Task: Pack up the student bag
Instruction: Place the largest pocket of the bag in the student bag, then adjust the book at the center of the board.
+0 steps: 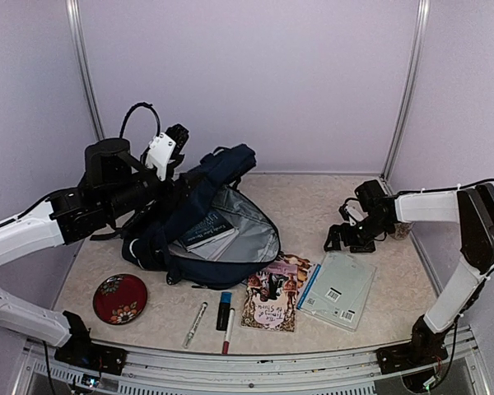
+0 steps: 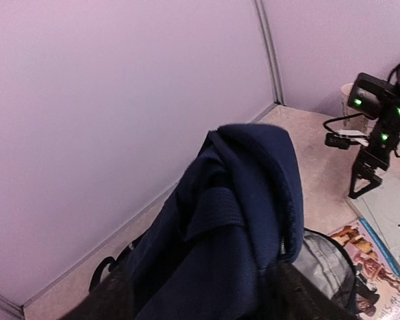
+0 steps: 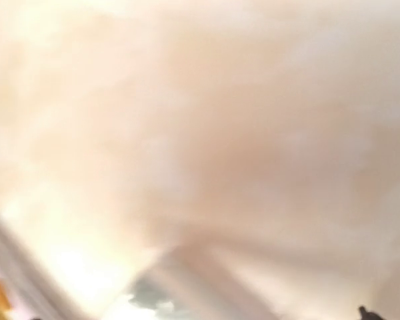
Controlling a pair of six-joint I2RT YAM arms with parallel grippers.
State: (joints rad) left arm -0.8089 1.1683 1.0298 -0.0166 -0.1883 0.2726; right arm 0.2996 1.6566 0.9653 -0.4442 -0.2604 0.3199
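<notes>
I am holding my right claw (image 1: 347, 240) spread and empty just behind the pale blue book (image 1: 339, 290); the student bag (image 1: 218, 169) is lying open-mouthed to its left; my left claw (image 1: 179, 160) is touching its raised flap, grip unclear.

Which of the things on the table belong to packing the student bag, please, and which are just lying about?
For the job: student bag, book inside it, illustrated book, pale blue book, three pens.
Probably just lying about: red plate, pale cup.
</notes>
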